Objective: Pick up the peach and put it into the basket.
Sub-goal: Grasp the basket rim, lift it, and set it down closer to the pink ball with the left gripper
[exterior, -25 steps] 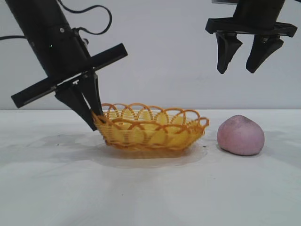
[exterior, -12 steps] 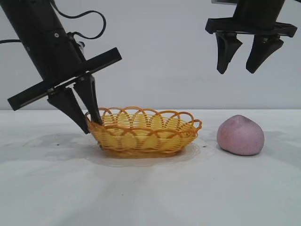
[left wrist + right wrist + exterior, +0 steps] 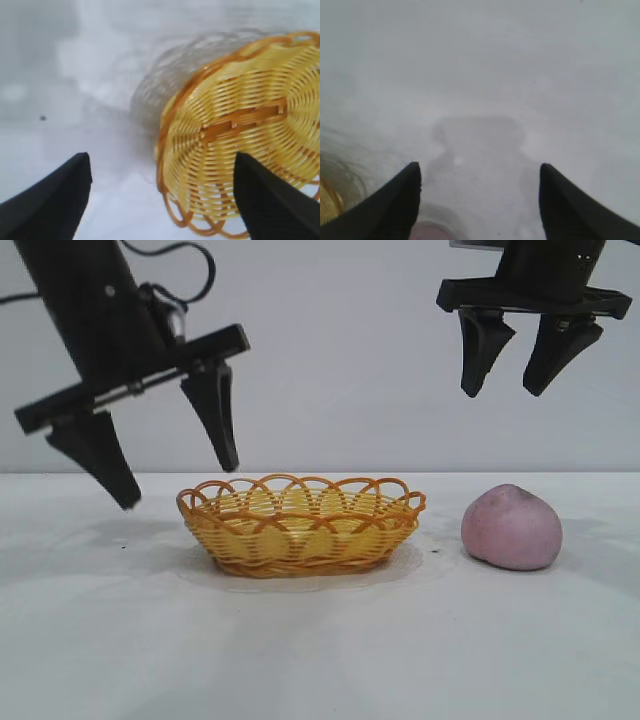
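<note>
Peach — dull pink, rounded with a faintly pointed top, resting on the white table at the right of the scene, untouched and outside the basket. A sliver of it shows at the edge of my right wrist view, close under that hand.

Basket — shallow oval wicker, yellow weave with an orange looped rim, sitting flat on the table just left of the peach, a clear gap between the two. Nothing lies in it. From my left wrist the woven floor and near rim fill the right part of the frame.

My left gripper — tilted, hanging above the table at the basket's left end, fingers spread wide and holding nothing. One fingertip stands above the basket's left rim without touching it; the other is further left, over bare table.

My right gripper — high at the upper right, roughly above the peach and well clear of it, pointing down, fingers parted and empty. Its shadow lies on the bare table below.
</note>
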Available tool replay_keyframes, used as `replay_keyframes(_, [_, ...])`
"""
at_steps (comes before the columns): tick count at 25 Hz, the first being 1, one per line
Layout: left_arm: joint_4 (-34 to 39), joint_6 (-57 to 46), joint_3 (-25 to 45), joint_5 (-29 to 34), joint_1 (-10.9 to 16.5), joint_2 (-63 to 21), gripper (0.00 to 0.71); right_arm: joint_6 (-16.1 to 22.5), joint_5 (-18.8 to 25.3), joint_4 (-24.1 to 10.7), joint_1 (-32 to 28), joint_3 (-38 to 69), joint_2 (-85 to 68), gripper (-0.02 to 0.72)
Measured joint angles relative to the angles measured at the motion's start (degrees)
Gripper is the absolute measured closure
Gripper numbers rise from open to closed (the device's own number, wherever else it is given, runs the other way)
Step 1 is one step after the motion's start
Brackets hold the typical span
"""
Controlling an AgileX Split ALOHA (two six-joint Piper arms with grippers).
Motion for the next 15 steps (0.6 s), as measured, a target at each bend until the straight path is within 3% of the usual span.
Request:
replay_keyframes(6, [13.3, -3.5, -5.8, 7.7, 1.1, -0.1, 0.196, 0.0, 0.0, 0.0, 0.0, 0.0, 0.0, 0.225])
replay_keyframes(15, [16.6, 0.9, -6.5, 12.2, 11.1, -0.1, 0.196, 0.0, 0.0, 0.0, 0.0, 0.0, 0.0, 0.225])
